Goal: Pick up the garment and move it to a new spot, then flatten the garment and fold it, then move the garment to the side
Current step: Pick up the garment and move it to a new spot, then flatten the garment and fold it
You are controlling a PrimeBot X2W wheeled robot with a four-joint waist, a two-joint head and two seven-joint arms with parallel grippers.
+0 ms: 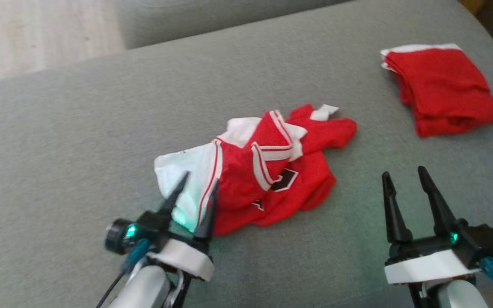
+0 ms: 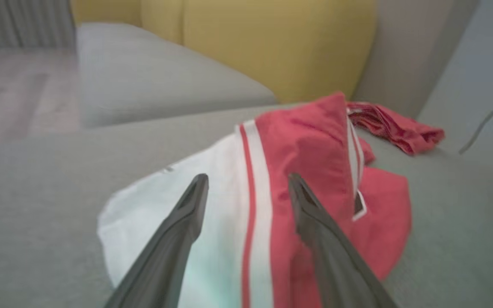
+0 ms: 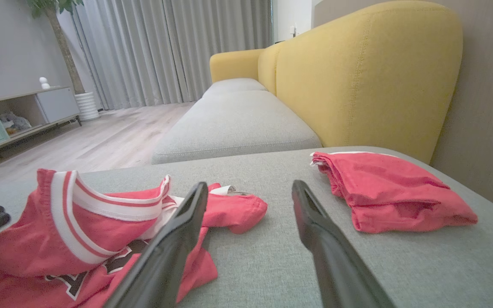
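Garment [image 1: 268, 175] lies crumpled at mid cushion [image 1: 79, 141]; flattening judged in hand. Left pincer [image 1: 201, 177] hangs spread over its white edge (right pincer [image 1: 403, 171] spread, clear). Next: pinch opposite edges, draw flat.

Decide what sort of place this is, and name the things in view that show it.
Probably a home living room: a yellow-backed sofa with grey seat cushions, floor-length grey curtains, a low media cabinet on wood flooring.

garment [image 1: 238, 179]: crumpled | left fingers [image 1: 210, 209]: apart (over its white part) | right fingers [image 1: 393, 209]: apart
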